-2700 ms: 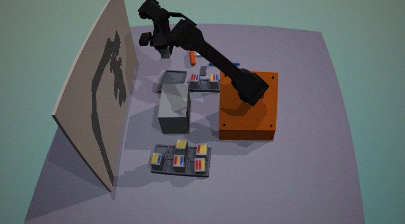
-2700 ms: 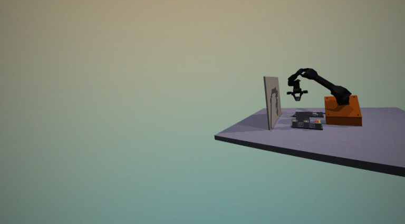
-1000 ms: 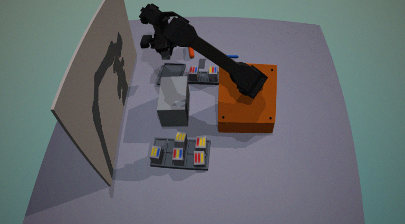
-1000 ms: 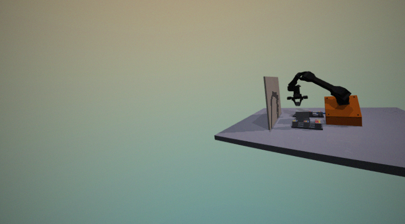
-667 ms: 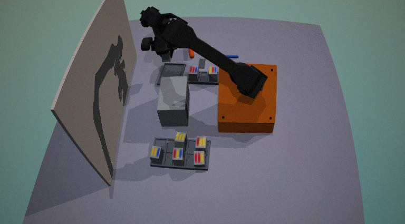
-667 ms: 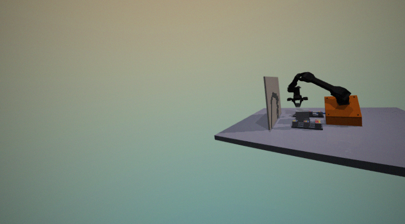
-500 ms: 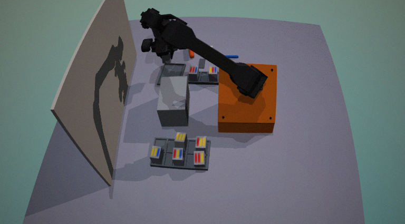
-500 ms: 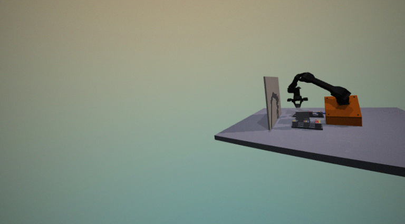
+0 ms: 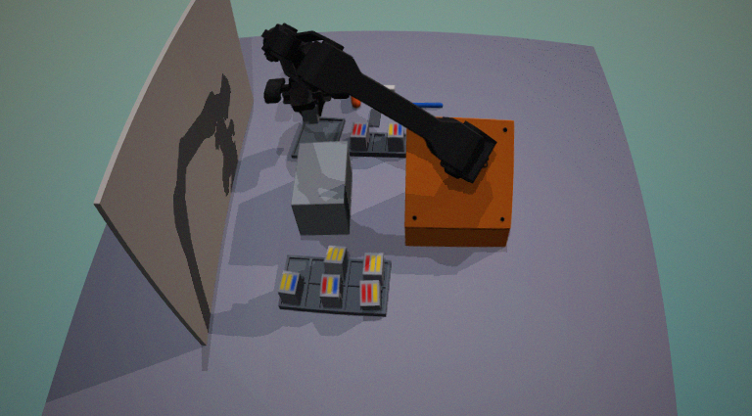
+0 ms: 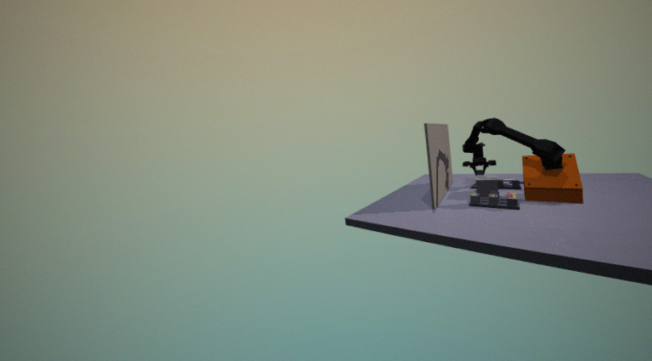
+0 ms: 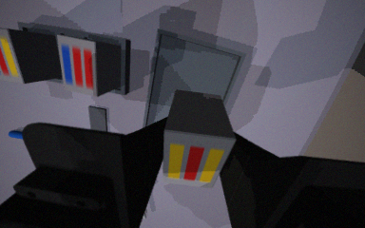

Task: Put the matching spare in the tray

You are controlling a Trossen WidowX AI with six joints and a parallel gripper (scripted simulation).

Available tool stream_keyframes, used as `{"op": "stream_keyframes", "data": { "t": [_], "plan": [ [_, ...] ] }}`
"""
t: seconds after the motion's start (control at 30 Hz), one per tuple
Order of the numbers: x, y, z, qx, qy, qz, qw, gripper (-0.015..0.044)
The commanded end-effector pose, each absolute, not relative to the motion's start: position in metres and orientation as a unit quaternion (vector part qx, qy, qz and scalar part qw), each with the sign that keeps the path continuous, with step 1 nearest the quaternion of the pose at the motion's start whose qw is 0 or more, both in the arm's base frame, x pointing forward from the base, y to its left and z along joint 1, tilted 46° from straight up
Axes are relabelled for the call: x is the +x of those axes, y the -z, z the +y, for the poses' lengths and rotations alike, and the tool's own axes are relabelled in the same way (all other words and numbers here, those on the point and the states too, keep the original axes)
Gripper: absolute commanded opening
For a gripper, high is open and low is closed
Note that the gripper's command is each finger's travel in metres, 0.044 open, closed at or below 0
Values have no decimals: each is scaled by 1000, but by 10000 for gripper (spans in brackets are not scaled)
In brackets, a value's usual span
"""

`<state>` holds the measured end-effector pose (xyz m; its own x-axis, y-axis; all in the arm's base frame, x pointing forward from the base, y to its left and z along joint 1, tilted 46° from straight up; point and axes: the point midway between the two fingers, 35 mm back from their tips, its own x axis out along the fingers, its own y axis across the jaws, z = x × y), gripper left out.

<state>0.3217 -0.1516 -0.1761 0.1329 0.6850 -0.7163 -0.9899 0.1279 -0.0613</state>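
While tool (image 9: 311, 115) (image 10: 479, 172) (image 11: 192, 124) pinches yellow-red-yellow block (image 11: 192, 159), tray (image 9: 342, 124) (image 11: 154, 81) below apparently holds nothing.

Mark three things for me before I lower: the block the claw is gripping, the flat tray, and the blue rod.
Gripped block (image 9: 310, 115) (image 11: 200, 149): top view, its side; wrist view, its striped face.
Flat tray (image 9: 333, 131) (image 11: 204, 66): top and wrist views, its inner floor.
Blue rod (image 9: 431, 105) (image 11: 15, 135): top and wrist views, its exposed end.

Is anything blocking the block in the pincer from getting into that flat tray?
Nothing visible does. The pincer holds the yellow-red-yellow block above the tray's far edge; the big grey box stands beside the tray, seemingly off the way down.
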Motion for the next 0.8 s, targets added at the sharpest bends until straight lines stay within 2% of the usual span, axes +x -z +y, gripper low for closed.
{"op": "stream_keyframes", "data": {
  "t": [0.0, 0.77],
  "plan": [
    [321, 179, -148, -275, -597, 274, 702, 0],
    [322, 199, -125, -274, -598, 272, 703, 0]
  ]
}}
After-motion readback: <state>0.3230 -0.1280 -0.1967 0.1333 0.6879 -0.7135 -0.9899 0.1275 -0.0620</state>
